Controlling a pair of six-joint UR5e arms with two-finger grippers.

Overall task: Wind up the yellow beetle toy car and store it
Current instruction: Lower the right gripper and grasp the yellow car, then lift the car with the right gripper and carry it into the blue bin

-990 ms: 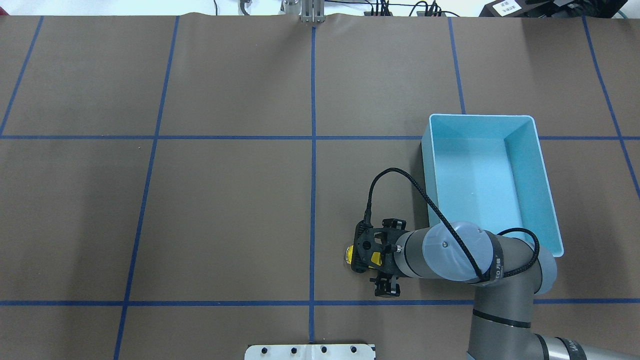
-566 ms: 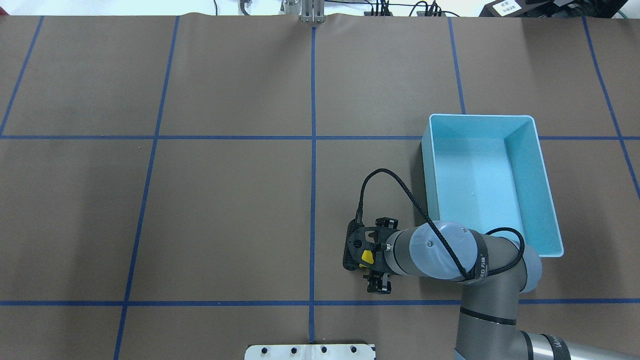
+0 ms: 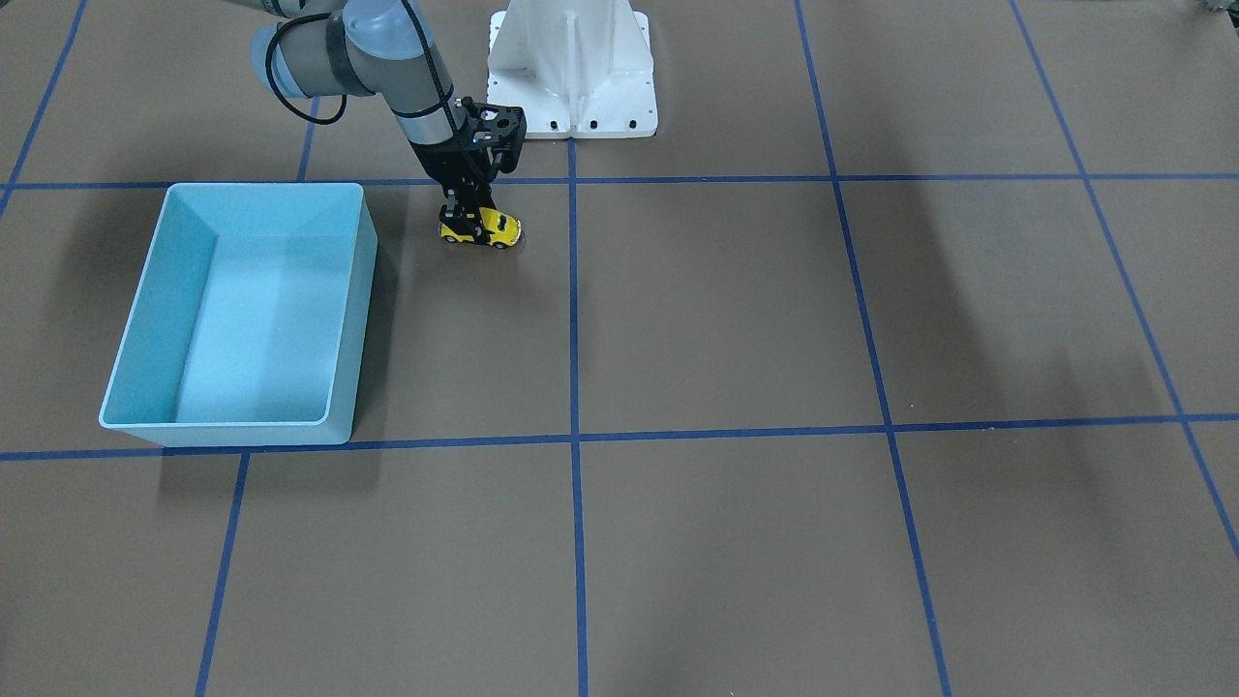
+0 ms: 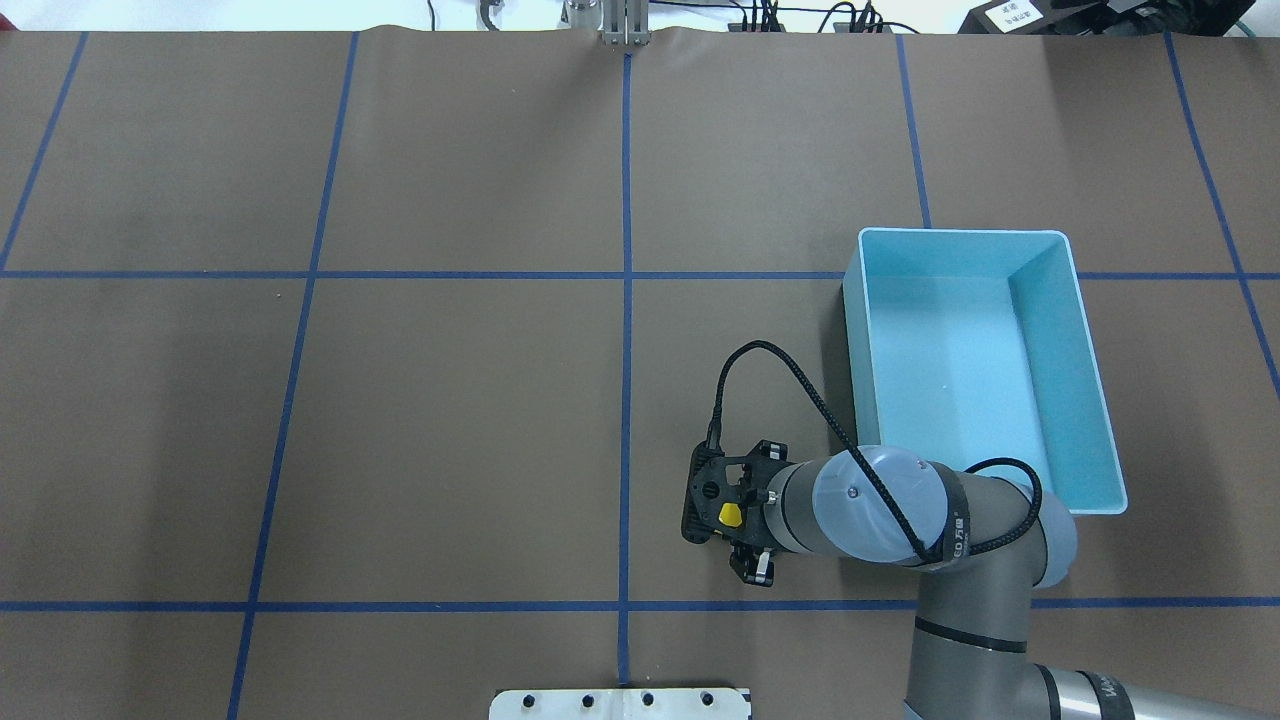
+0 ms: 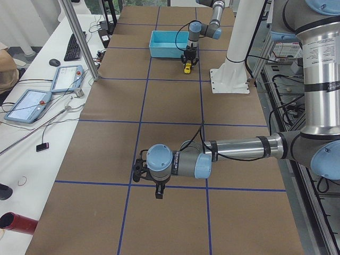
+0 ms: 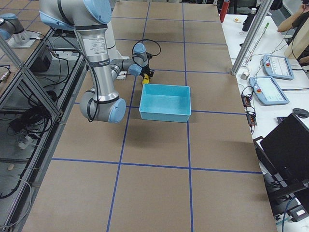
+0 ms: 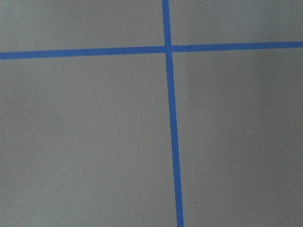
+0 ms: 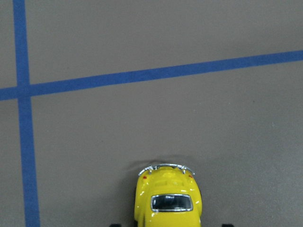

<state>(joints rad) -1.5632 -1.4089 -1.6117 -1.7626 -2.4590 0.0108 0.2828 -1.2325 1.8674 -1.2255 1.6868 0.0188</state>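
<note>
The yellow beetle toy car stands on the brown table just left of the blue bin. My right gripper points straight down over it. In the right wrist view the car sits at the bottom centre. A dark fingertip shows on each side of it, and the jaws have closed on the car. In the overhead view the gripper hides the car. My left gripper shows only in the exterior left view, well above the table, and I cannot tell whether it is open or shut.
The blue bin has nothing in it. The white robot base stands behind the car. Blue tape lines cross the table. Tablets, cables and a pole line the operators' side.
My right arm has moved left over the car. The car's nose, which peeked out beside the gripper, is now hidden. The finger links have closed on the car.
</note>
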